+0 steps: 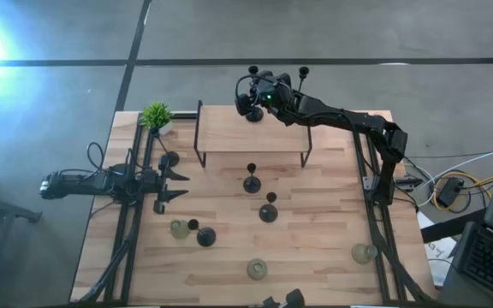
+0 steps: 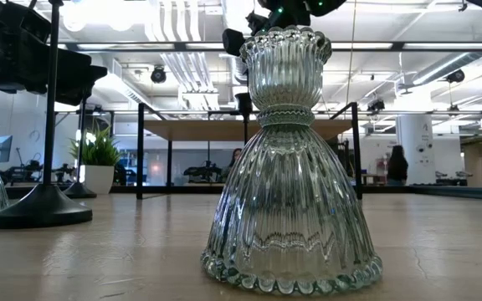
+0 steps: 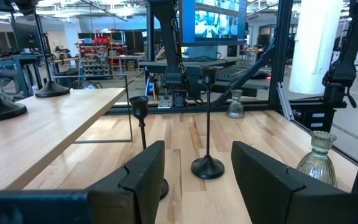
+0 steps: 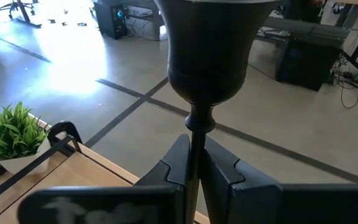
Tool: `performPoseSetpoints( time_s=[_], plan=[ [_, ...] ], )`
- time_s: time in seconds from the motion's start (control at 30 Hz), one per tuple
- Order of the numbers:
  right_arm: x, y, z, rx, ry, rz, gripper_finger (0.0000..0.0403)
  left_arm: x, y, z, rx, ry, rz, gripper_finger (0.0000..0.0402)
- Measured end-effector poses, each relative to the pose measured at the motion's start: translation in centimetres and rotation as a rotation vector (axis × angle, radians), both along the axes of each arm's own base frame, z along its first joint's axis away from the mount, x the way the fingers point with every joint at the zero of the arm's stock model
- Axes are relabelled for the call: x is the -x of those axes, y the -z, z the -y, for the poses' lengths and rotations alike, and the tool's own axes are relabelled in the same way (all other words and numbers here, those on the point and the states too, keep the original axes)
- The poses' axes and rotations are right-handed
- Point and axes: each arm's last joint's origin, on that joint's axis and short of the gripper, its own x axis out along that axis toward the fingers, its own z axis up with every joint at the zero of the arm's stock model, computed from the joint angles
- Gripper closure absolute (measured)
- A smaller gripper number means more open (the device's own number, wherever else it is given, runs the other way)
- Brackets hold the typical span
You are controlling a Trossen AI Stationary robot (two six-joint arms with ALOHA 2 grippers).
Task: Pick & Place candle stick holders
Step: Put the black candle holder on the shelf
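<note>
Overhead, high view: the right gripper (image 1: pixel 259 101) reaches over the far edge of the raised shelf (image 1: pixel 251 137), where one black holder (image 1: pixel 253 113) has its base on the wood. That holder's top and one more black knob show just beyond that edge, so I judge a holder or two already placed.
Table, high view: two black holders (image 1: pixel 252 183) (image 1: pixel 269 212) stand mid-table, another (image 1: pixel 206 237) nearer the front, one more (image 1: pixel 169 159) by the left arm; glass ones (image 1: pixel 180 228) (image 1: pixel 257 269) (image 1: pixel 365 253) sit along the front. A potted plant (image 1: pixel 156 115) marks the far left corner.
Left arm, high view: the left gripper (image 1: pixel 176 186) waits at the left edge, holding nothing.
Low view: a ribbed glass holder (image 2: pixel 289 167) fills the foreground; a black base (image 2: pixel 38 216) stands to its left.
Left wrist view: its fingers (image 3: pixel 143 177) stand apart and empty, two black holders (image 3: pixel 207 121) (image 3: pixel 140 109) ahead.
Right wrist view: the fingers (image 4: pixel 179 165) pinch the thin stem of a tall black holder (image 4: pixel 211 56), cup above them.
Progress: roughly a third done by my guess; most holders, all the glass ones among them, remain on the table.
</note>
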Motion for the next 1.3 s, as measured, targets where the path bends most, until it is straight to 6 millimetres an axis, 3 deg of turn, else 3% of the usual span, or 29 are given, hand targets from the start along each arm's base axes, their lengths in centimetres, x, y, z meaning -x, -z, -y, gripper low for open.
performPoseSetpoints(
  time_s=[0.3,0.67,0.9,1.1,1.3],
  plan=[
    [0.0,0.1,0.0,-0.001,-0.005,-0.012,0.0339,0.0,0.0,0.0,0.0,-0.002,0.0,0.0211],
    [0.6,-0.1,-0.3,-0.007,-0.02,-0.063,0.0244,0.0,0.0,0.0,0.0,-0.001,0.0,0.0211],
    [1.4,-1.3,-0.8,-0.028,-0.085,-0.058,0.0198,0.0,0.0,0.0,0.0,-0.001,0.001,0.0211],
    [2.3,-2.0,-2.1,-0.069,-0.159,-0.104,0.0186,0.0,0.0,0.0,0.0,-0.001,0.0,0.0211],
    [4.6,-2.5,-5.1,-0.144,-0.21,-0.282,0.0192,0.0,0.0,0.0,0.0,-0.001,0.0,0.0211]
  ],
)
